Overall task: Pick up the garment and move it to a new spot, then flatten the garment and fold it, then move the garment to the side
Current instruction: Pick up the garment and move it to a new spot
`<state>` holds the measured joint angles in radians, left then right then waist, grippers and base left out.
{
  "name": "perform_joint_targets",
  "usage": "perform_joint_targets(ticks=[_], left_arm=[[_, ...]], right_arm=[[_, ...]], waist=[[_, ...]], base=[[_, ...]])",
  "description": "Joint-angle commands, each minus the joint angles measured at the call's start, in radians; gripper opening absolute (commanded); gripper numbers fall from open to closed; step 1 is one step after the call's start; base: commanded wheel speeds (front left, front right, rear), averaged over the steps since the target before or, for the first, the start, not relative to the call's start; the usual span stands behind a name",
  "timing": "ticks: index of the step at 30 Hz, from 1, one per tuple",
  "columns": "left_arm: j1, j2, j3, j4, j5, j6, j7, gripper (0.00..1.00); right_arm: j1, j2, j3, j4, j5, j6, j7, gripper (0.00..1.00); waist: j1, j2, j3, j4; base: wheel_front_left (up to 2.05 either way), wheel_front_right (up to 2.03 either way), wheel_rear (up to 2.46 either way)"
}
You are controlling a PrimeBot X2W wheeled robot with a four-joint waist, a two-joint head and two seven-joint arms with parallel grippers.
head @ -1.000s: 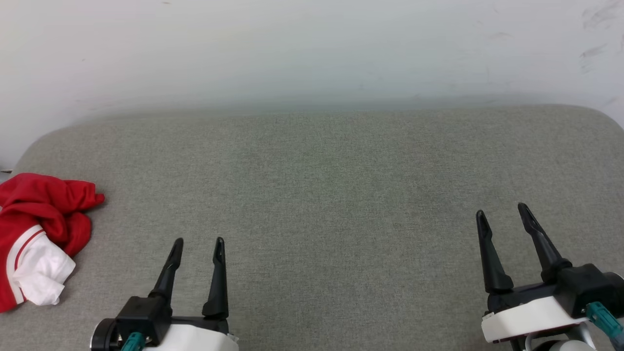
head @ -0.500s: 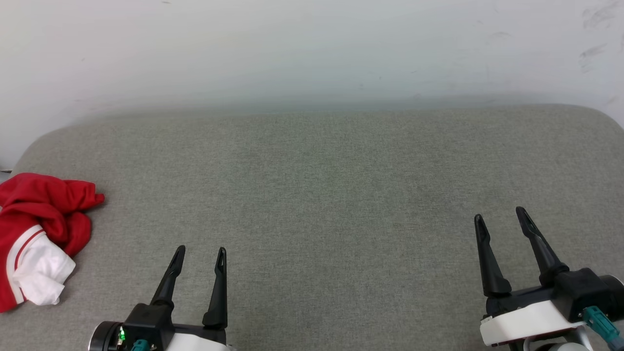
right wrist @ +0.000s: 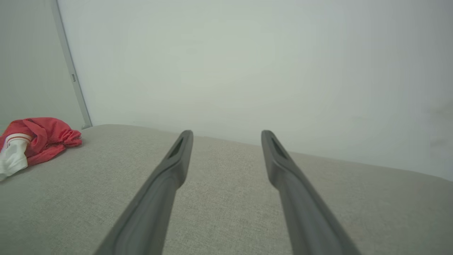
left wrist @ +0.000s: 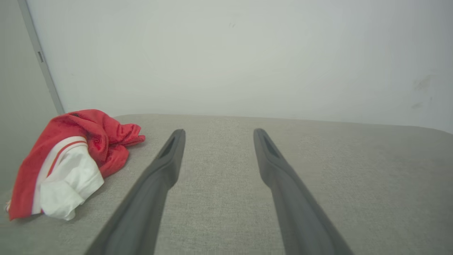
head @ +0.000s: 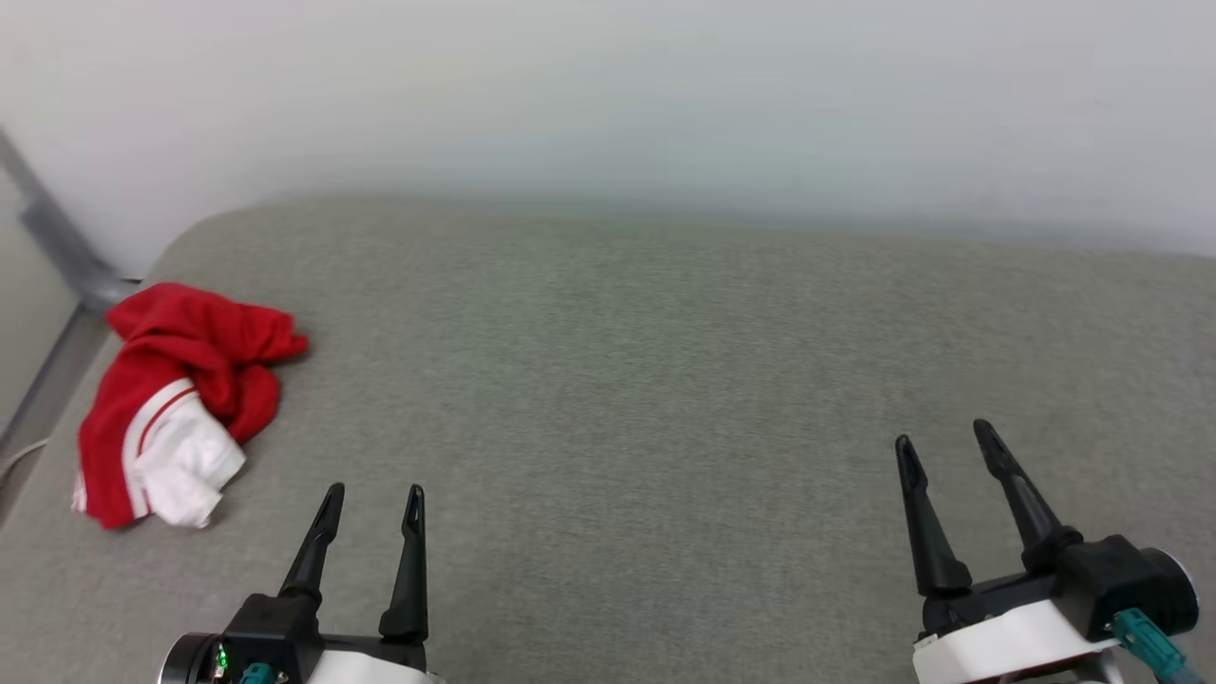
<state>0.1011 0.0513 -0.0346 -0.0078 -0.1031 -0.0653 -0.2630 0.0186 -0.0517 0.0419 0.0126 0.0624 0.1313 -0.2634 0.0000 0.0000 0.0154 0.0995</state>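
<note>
The garment (head: 180,399) lies crumpled at the far left of the grey cushioned surface (head: 646,380), red with a white sleeve and red-and-white trim showing. It also lies at the left in the left wrist view, garment (left wrist: 70,156), and small at the far left in the right wrist view, garment (right wrist: 33,141). My left gripper (head: 372,494) is open and empty, near the front edge, to the right of the garment and apart from it. My right gripper (head: 945,442) is open and empty at the lower right, far from the garment.
A white wall (head: 608,95) rises behind the surface. A grey metal post (head: 57,242) stands at the left corner, just behind the garment. The surface's left edge runs beside the garment, and a pale cable (head: 14,461) shows past it.
The whole head view has shifted, so the camera has turned left and the garment sits further into the picture. Both grippers stay open and keep about their places.
</note>
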Motion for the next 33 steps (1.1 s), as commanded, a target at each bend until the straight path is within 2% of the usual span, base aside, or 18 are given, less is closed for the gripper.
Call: perform_joint_targets(ticks=[1, 21, 27, 33], left_arm=[[0.010, -0.002, -0.002, 0.001, 0.004, -0.004, -0.003, 1.00], [0.030, -0.002, 0.018, -0.001, 0.025, -0.005, -0.003, 1.00], [0.037, -0.002, 0.027, -0.004, 0.019, -0.006, -0.003, 1.00], [0.038, -0.002, 0.032, -0.010, 0.012, -0.013, -0.003, 1.00]], right_arm=[[0.008, 0.003, 0.000, 0.002, 0.002, -0.001, -0.002, 1.00], [0.025, 0.003, 0.055, 0.019, 0.037, -0.001, -0.002, 1.00], [0.027, 0.002, 0.061, 0.020, 0.045, -0.001, -0.002, 1.00], [0.025, 0.002, 0.066, 0.022, 0.042, -0.001, -0.002, 1.00]], waist=[[0.0000, 0.0000, -0.004, 0.033], [0.0000, 0.0000, -0.031, 0.293], [0.0000, 0.0000, -0.040, 0.344], [0.0000, 0.0000, -0.038, 0.360]], base=[[0.00, 0.00, 0.00], [0.00, 0.00, 0.00], [0.00, 0.00, 0.00], [0.00, 0.00, 0.00]])
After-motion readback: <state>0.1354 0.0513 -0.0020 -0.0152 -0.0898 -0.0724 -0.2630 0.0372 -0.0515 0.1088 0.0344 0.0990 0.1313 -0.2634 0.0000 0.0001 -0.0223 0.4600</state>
